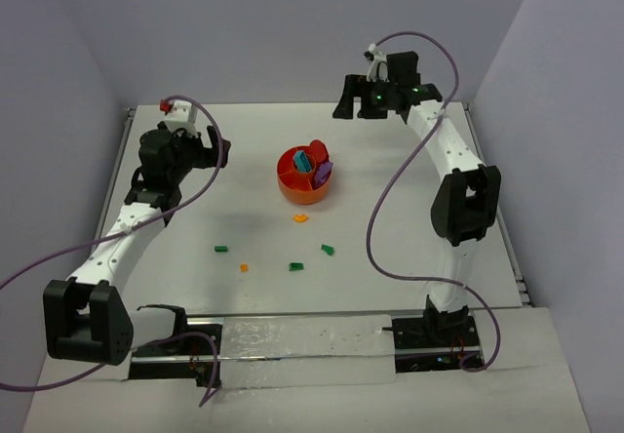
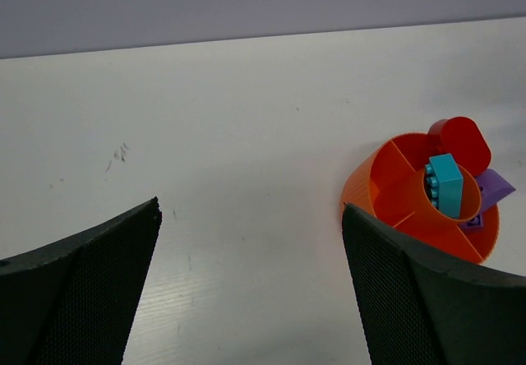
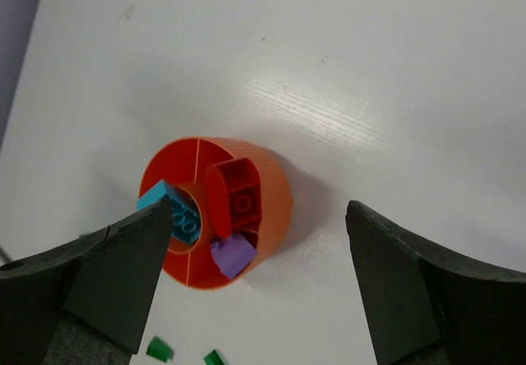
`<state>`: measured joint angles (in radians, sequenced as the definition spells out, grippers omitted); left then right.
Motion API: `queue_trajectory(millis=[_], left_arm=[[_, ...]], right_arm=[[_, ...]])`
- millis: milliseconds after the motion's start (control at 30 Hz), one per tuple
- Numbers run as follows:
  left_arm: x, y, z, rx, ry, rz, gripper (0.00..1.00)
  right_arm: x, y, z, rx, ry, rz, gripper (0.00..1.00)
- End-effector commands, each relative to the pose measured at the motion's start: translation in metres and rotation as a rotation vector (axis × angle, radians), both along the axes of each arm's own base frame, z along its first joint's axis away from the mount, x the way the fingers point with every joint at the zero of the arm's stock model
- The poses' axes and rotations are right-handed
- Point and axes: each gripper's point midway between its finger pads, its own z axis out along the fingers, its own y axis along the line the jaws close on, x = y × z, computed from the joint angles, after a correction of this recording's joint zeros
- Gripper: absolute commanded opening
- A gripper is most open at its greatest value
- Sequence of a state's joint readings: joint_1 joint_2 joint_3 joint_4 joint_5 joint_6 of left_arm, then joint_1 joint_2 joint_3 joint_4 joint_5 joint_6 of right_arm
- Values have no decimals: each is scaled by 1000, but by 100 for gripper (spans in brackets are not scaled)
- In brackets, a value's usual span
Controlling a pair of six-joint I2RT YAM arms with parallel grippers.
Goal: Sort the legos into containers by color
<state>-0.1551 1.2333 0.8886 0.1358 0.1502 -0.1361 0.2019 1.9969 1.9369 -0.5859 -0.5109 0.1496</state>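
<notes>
Fingers [image 2: 90, 291] of your left gripper [image 2: 251, 207] filled the lower corners of the left wrist view, spread wide with nothing between them but bare table [image 2: 246, 118]. That gripper [image 1: 219, 150] stood to the left of the bowl [image 1: 292, 191], well apart from it, and was not touching it. In its wrist view the bowl [image 2: 362, 188] lay just past the right-hand finger.

Your right gripper [image 1: 346, 97] hung beyond the bowl, on its far right side. Its jaws were also fully apart and held nothing. In the right wrist view the bowl [image 3: 279, 192] showed in the gap between the two fingers [image 3: 107, 291] of the right gripper [image 3: 259, 207], lying below them and clear of both.

Contents of the bowl:
- The teal block [image 2: 446, 184] stood in the central hub.
- The red brick [image 3: 238, 200] leaned in a wedge compartment, rising above the rim.
- The purple block [image 3: 233, 254] sat in the adjoining wedge, its corner over the rim.

Loose legos, all on the near side of the bowl:
- One orange piece [image 1: 301, 218] lay near the bowl wall.
- A second orange piece [image 1: 244, 267] lay farther out, to the near left.
- Three green bricks [image 1: 221, 250], [image 1: 296, 266] and [image 1: 329, 250] were scattered well apart from the bowl.

Neither gripper was near any loose brick.
</notes>
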Motion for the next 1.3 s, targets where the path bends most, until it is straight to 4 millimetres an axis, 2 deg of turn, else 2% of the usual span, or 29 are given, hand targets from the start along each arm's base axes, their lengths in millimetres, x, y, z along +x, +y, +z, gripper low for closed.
queue_trajectory(millis=[0,67,167,300,400,533,633,967,1267], left_arm=[[0,-14,34,4,-47,-101,99],[-2,-17,35,2,-34,-118,99],[-2,-21,33,-7,3,-140,99],[-1,-20,25,-9,54,-136,99],[2,-19,25,-9,73,-124,99],[4,-20,24,-7,75,-129,99],[5,-20,24,-6,76,-126,99],[10,-20,23,-3,75,-121,99],[16,-22,25,-9,72,-125,99]], right_arm=[[-34,33,25,233,8,330,96],[-37,36,13,286,65,357,98],[-53,45,-1,381,155,438,100],[-64,53,-21,415,235,481,100],[-60,52,-37,403,256,469,100],[-50,52,-46,383,241,474,100],[-48,52,-47,377,230,482,100],[-40,52,-68,352,247,471,100],[-32,56,-75,353,248,463,100]])
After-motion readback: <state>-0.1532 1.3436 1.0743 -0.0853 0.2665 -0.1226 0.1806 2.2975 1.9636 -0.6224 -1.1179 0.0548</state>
